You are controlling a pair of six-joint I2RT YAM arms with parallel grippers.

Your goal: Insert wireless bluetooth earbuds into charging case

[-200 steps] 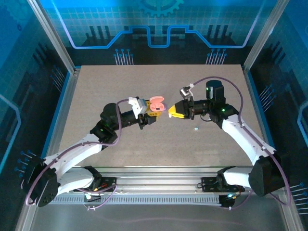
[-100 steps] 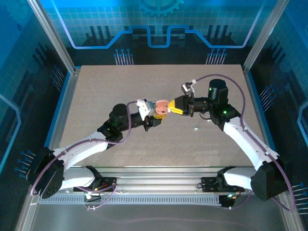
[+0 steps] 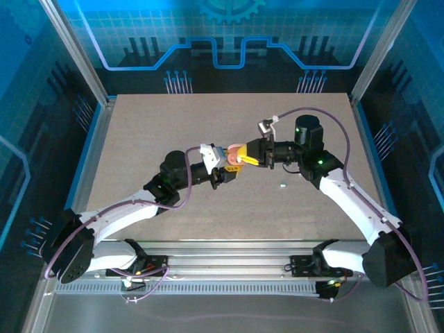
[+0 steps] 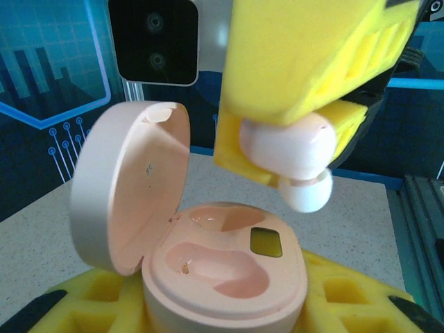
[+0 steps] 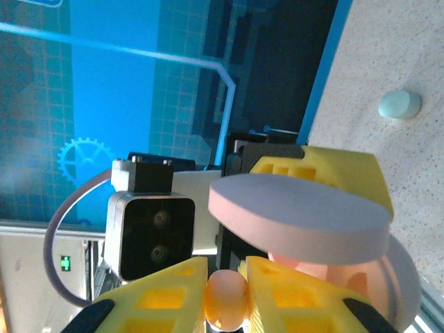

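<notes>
Left gripper [image 3: 223, 168]: closed on the charging case [image 4: 222, 281], its yellow fingers [image 4: 347, 302] pressed against the lower body on either side, holding the case clear of the table [image 3: 139, 139] near its centre. The case's lid [image 4: 125, 187] is hinged back and stands open at the left in the left wrist view; both moulded sockets in the base look unoccupied, with a small greenish window beside them. Right gripper [image 3: 244, 159]: closed, pinching a pale pink earbud [image 4: 288, 149] between its yellow fingers [image 4: 305, 62]. In the right wrist view the same earbud [image 5: 225, 300] sits wedged between the two fingertips at the bottom edge, with the open lid just beyond it. Position of the earbud relative to the case — directly above the right-hand part of the base, its rounded tip pointing down, a visible gap between tip and socket; not seated. From the top external view the two grippers meet tip to tip over the middle of the table, the pink case between them. One further item noted — a pale nub [image 3: 283, 185] lying loose on the table surface, near the right arm and well apart from the case; whether it is a matching earbud cannot be determined at this size.
</notes>
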